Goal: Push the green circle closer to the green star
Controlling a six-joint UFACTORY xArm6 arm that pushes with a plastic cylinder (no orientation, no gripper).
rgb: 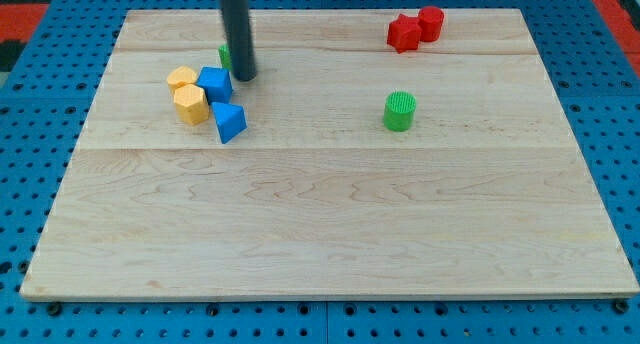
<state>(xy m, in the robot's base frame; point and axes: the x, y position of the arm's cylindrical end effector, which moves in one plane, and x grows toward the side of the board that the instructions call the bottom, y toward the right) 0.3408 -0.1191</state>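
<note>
Standing almost upright, the dark smooth rod comes down from the view's top edge, and my tip (245, 78) rests on the wooden board (330, 234) in its upper left part. It has no jaws or fingers, so nothing is held or pinched. A green block (225, 55), mostly hidden behind the rod, touches its left side; I cannot tell the shape. Just below the tip sits a cluster: a blue cube-like block (215, 84), a blue wedge-like block (230, 121) and two yellow faceted blocks (182, 79) (190, 104), close together. The green circle (400, 111), a short ribbed cylinder, stands well apart at the view's right. Two red blocks (404, 33) (431, 22) touch near the top right. The board shows pale grain and lies on a blue perforated surface (30, 84).
</note>
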